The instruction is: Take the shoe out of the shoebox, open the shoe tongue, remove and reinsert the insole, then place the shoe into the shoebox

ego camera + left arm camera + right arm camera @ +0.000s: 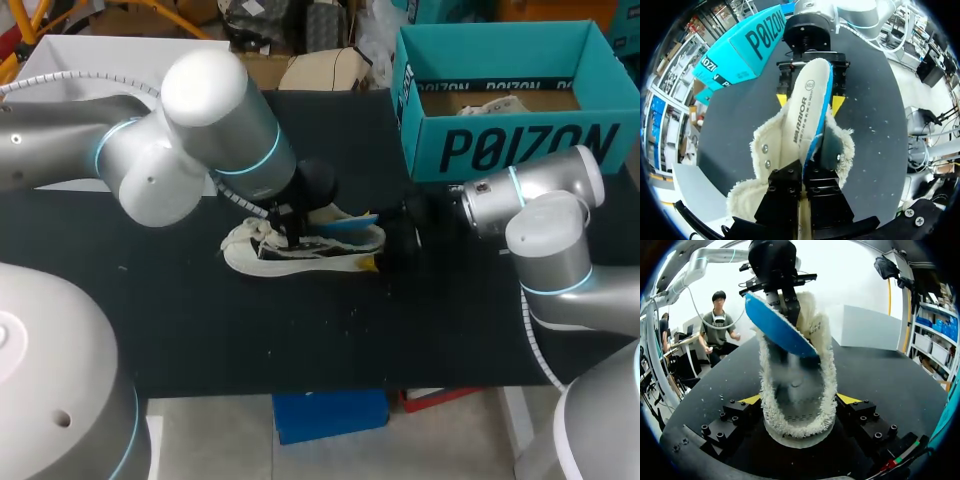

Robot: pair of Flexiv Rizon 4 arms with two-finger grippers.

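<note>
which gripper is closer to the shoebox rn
Right. The right gripper grips the shoe at the end toward the shoebox; the left gripper pinches the insole over the shoe's middle, farther away.

shoe [300, 255]: white, fleecy, outside shoebox [520, 140] | insole [350, 222]: blue-backed, half out of shoe | shoebox: teal, open

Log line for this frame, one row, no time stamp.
shoe: on table, outside shoebox | left gripper: shut on insole | right gripper: shut on shoe

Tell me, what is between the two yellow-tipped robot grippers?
In the left wrist view, the fluffy cream shoe and its blue-backed white insole lie between the left gripper and the right gripper.
</note>
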